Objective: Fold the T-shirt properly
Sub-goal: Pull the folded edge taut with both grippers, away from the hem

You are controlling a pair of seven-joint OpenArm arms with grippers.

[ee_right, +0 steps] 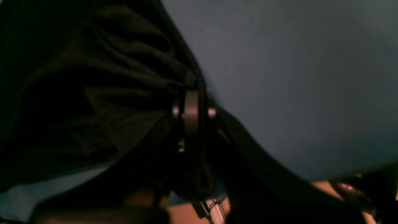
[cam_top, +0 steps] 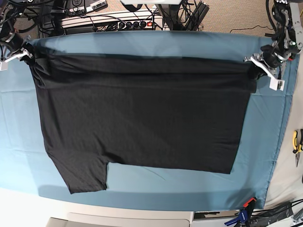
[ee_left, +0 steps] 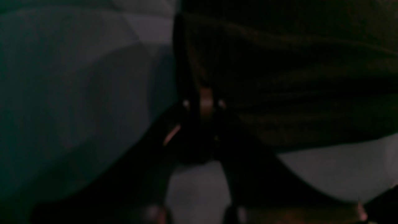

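Observation:
The black T-shirt [cam_top: 142,113] lies spread on the teal table cloth [cam_top: 142,42], plain side up, with one sleeve [cam_top: 85,175] pointing to the near left. Its far edge is stretched taut between the two grippers. My left gripper [cam_top: 258,64] is at the far right corner of the shirt. In the left wrist view this gripper [ee_left: 205,101] is shut, with dark T-shirt fabric [ee_left: 295,77] pinched at the tips. My right gripper [cam_top: 27,52] holds the far left corner. In the right wrist view it [ee_right: 190,109] is shut on bunched T-shirt folds [ee_right: 93,93].
A power strip with cables [cam_top: 113,21] runs behind the table's far edge. Yellow-handled pliers [cam_top: 297,142] lie off the cloth at the right. Clamps [cam_top: 246,205] pin the cloth at the near right corner. The cloth's front edge runs along the bottom.

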